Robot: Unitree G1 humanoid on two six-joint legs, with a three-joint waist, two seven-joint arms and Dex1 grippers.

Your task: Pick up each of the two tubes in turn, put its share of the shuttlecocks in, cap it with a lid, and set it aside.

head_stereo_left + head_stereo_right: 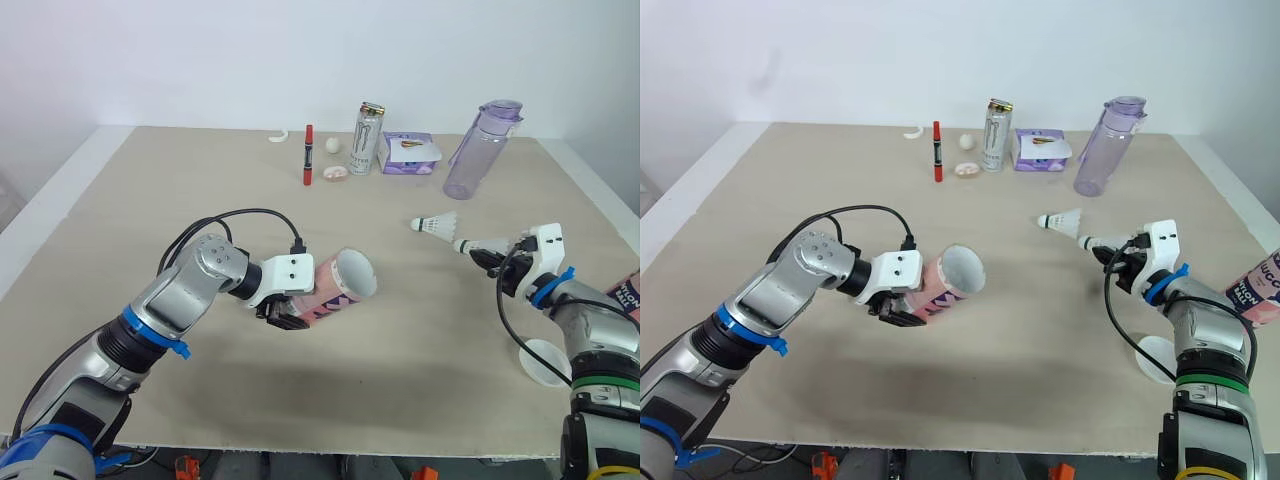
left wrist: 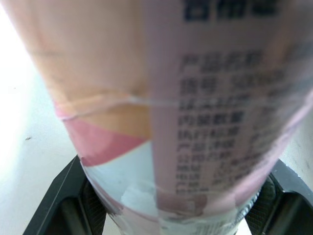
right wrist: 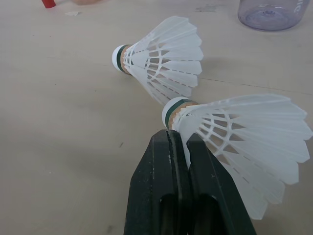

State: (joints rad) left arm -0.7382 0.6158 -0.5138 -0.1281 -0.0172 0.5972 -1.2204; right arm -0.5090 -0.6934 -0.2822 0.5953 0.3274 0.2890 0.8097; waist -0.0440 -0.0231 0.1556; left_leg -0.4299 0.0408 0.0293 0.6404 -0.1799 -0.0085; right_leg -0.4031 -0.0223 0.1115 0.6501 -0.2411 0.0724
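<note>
The left tube (image 1: 335,288) has pink, orange and white blocks with dark printed lettering. The right tube (image 1: 628,293) is pink with dark letters. The near shuttlecock (image 3: 234,142) and far shuttlecock (image 3: 161,58) have white feathers and white caps ringed with a green band and a tan one. At the far side are a red marker (image 1: 308,153), a silver can (image 1: 366,139) with dark markings, a translucent purple bottle (image 1: 480,150) and a lavender box (image 1: 408,155). The table (image 1: 150,200) is beige.

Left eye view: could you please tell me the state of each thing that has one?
Pink tube: uncapped, tilted, held up.
Left gripper: shut on the pink tube.
Right gripper: shut on one shuttlecock.
Other shuttlecock: lying loose on the table.
White lid: lying flat on the table.
Water bottle: upright, capped.
</note>
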